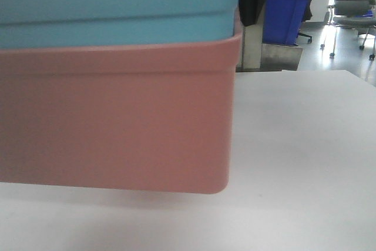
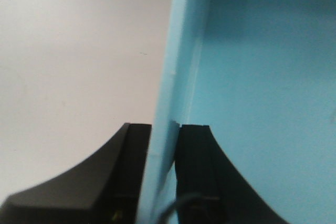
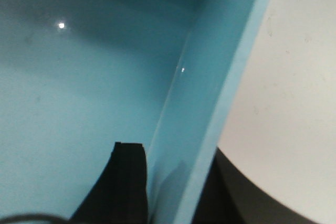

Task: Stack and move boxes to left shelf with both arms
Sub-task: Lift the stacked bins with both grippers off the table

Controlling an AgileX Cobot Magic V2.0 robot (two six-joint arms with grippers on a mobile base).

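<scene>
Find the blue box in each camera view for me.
Front: blue box along the top left, nested in the pink box.
Left wrist: blue box fills the right half, its wall up the middle.
Right wrist: blue box fills the left, wall slanting up-right.
Shared landmark: the white table beside it.

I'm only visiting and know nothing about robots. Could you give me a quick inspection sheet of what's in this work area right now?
Surface: pale table, plain where it shows.
Job's things: blue box nested inside pink box; shelf not in view.
Clutter: nothing seen.
Grippers: left gripper clamps a wall of the blue box, one finger on each side; right gripper grips another wall of it the same way.
Cables: thin dark wire looping by the left gripper.
Surroundings: dark blue bins and an office chair beyond the table.
</scene>
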